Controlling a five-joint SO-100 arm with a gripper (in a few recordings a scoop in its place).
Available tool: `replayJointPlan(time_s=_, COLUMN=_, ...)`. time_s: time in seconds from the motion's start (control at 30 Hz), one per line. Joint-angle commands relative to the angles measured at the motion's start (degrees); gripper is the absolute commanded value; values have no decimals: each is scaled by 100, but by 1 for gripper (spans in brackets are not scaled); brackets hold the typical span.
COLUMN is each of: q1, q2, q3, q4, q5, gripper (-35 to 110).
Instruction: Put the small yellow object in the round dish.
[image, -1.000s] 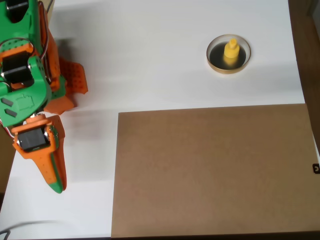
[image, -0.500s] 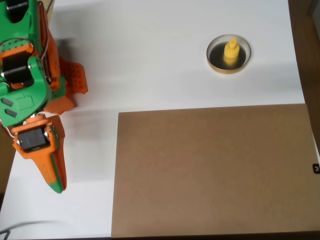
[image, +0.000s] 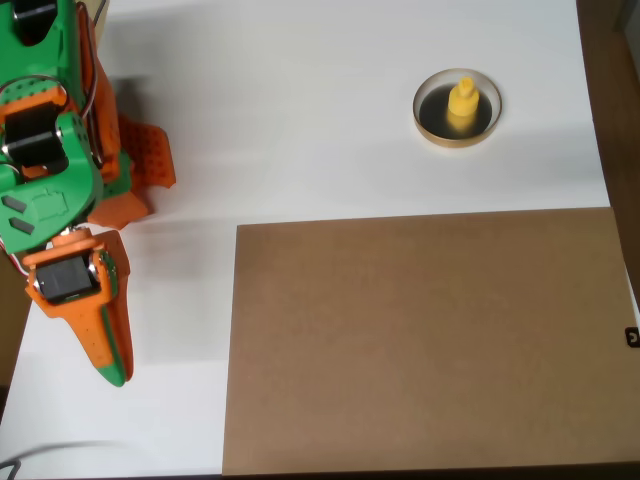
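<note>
Small yellow object (image: 461, 101) stands upright inside the round dish (image: 457, 108), far right on the white bench (image: 300, 110).
The orange-and-green gripper (image: 112, 372) rests at the left edge, well apart, fingers closed together with nothing between them; a brown board (image: 420, 340) covers the near side.
</note>
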Motion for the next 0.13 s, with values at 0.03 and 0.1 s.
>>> replayJointPlan(time_s=0.03, q1=105, q2=123, q3=35, q4=-26, q5=-62, gripper=0)
replayJointPlan(time_s=0.1, q1=105, q2=123, q3=35, q4=-26, q5=-62, gripper=0)
